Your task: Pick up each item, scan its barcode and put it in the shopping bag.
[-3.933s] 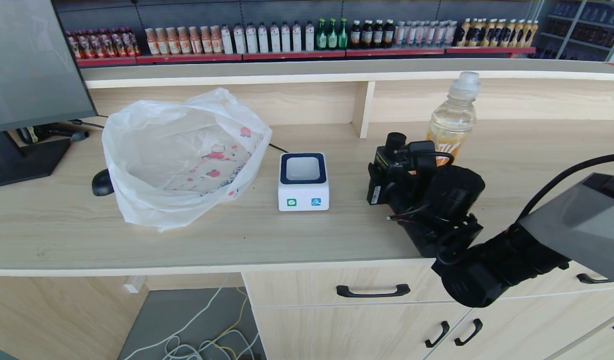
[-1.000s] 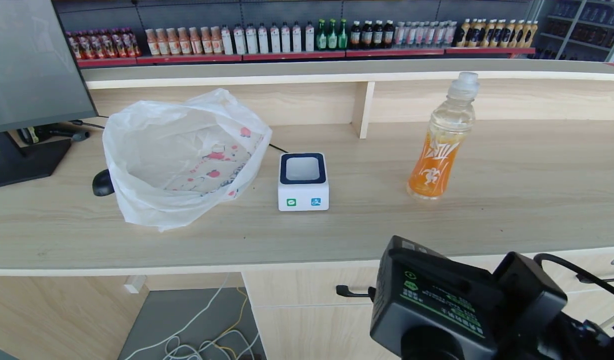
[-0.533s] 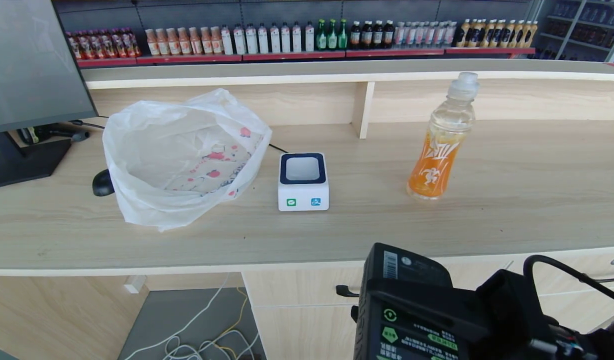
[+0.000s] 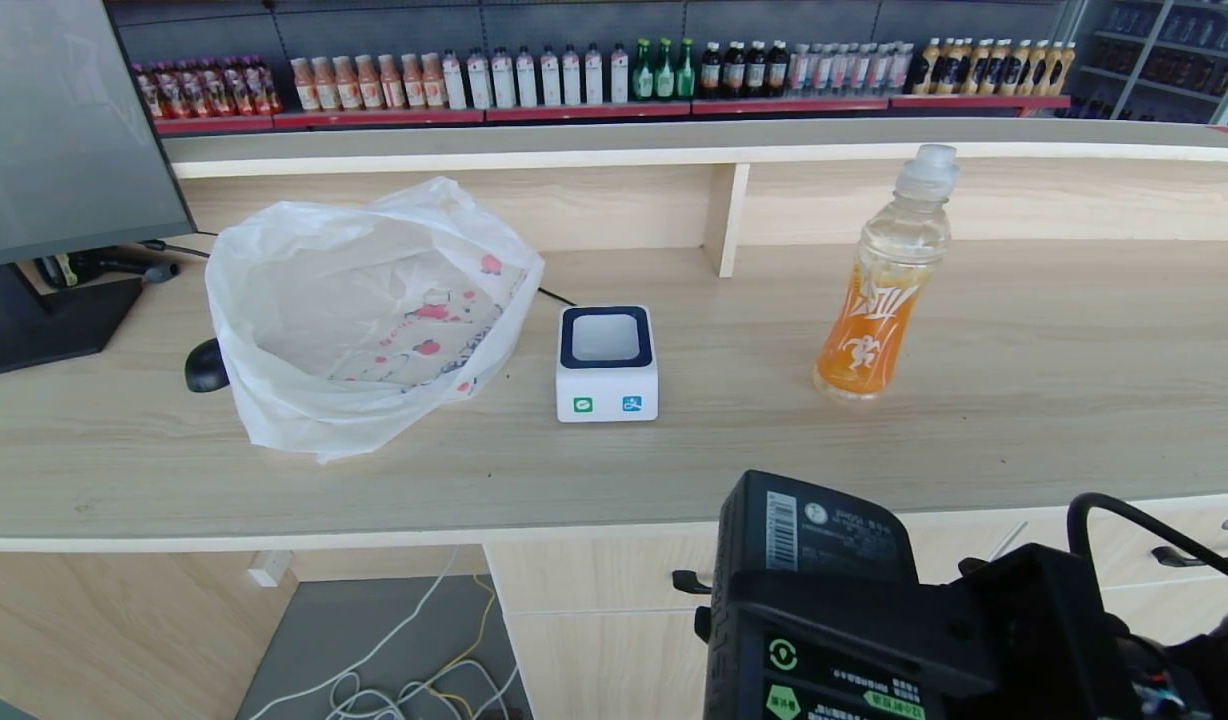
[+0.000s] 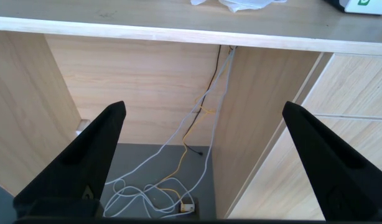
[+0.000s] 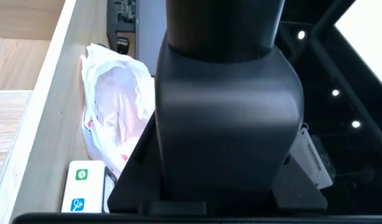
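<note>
The orange drink bottle (image 4: pixel 879 300) stands upright on the counter (image 4: pixel 1054 380) right of centre, nearest the right arm (image 4: pixel 854 610) at lower right, its hand holding a black item; the left hand (image 5: pixel 203 106) is spread wide.

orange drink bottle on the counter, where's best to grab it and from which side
Likely best: grip the orange drink bottle around its labelled lower body, coming in level from the near edge of the counter. It stands upright and unobstructed, and its neck tapers.

Checkout robot: the boxy black item in the right gripper carries a white barcode sticker (image 4: pixel 779 530) and green markings (image 4: pixel 782 655); a black cable (image 4: pixel 1114 499) loops beside the item. The left gripper (image 5: pixel 203 109) has black wedge-shaped fingers (image 5: pixel 85 168).
</note>
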